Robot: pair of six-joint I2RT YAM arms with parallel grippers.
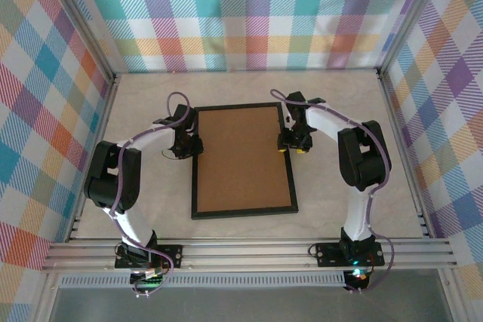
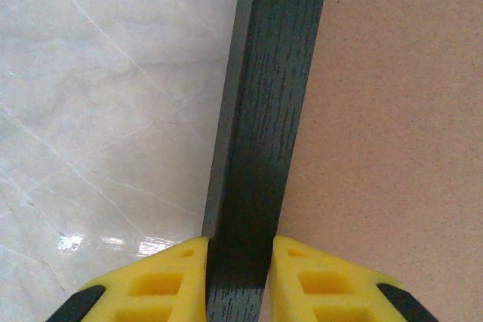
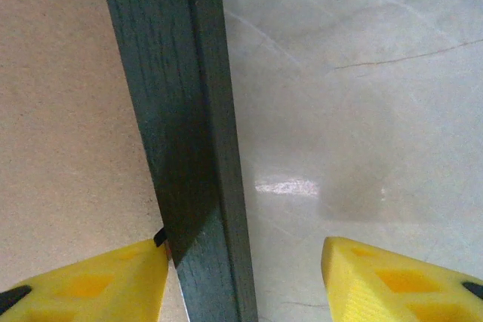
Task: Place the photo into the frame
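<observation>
The left fingers [image 2: 158, 280] pinch the left rail of the frame [image 1: 243, 160]; the right fingers [image 3: 392, 280] straddle its right rail, part open. It is best to close them squarely, then lift level.

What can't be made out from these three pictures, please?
- The photo: the frame lies back up in the top view, and its brown board hides whatever is underneath.
- Left gripper: in the left wrist view its fingers flank the frame's rail, but whether they squeeze it is unclear.
- Any fastenings on the board: too small in the top view.
</observation>
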